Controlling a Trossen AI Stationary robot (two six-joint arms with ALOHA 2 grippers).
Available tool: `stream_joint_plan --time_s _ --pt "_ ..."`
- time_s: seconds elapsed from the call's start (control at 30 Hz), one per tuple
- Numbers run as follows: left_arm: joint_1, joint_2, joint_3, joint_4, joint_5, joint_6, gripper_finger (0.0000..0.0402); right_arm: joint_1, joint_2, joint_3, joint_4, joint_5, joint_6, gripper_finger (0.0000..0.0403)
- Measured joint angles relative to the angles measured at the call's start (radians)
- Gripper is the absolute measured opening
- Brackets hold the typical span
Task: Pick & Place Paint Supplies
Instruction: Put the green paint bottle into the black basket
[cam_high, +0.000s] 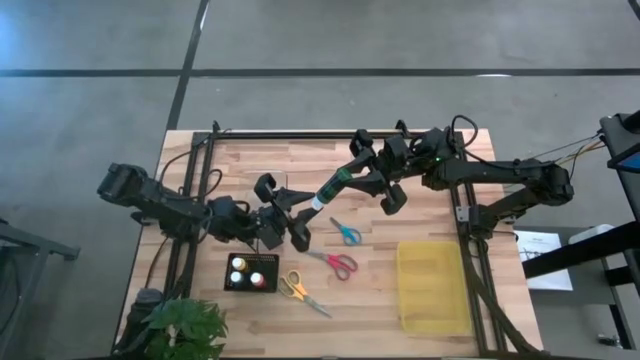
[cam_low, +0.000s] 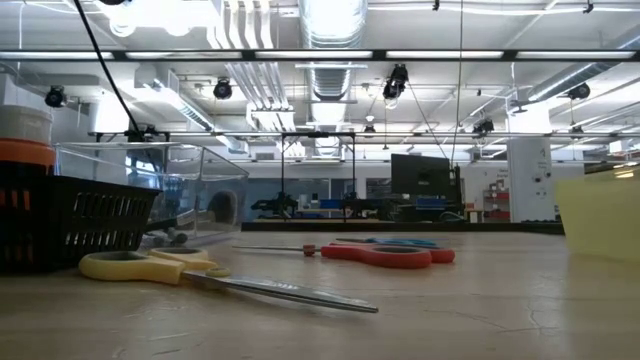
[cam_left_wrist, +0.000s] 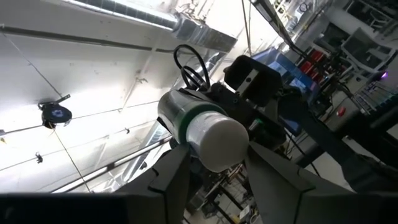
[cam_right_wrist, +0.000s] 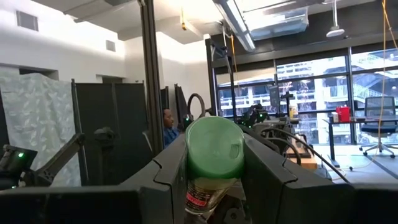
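I have the paint bottle up in the air over the middle of the table, slung between the two arms. The right gripper is clamped on its green-capped end, with the cap wedged snugly between the two fingers. The left gripper has its fingers on either side of the white end, very close in. I cannot tell whether they are pressing on it or only flanking it.

I judge the bottle light and rigid, a smooth round plastic body, so it is likely to be slippery and may twist or roll in a two-finger pinch (the rounded white end gives the pads little to bite on). I would rather hold it on the straight wall by the green band than out on the dome. It does not look fragile, though a hard squeeze could pop the cap.

Below, the table is pale wooden planking, flat and dry-looking. The blue scissors, red scissors and yellow scissors lie flat on it, just apart from one another. The black tray, with small paint pots in it, sits near the front left. The yellow bin stands to the right, and a leafy plant is at the front left corner.

Beyond the table is an open workshop hall with bright ceiling lights, ducting and glass partitions.
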Motion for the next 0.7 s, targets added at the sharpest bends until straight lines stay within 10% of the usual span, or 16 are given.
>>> stream_joint_plan --time_s 0.7 --pt "0.010 0.001 0.025 0.019 0.073 -0.096 0.0158 -0.001 0.005 0.000 0.005 0.015 -0.008 0.0107"
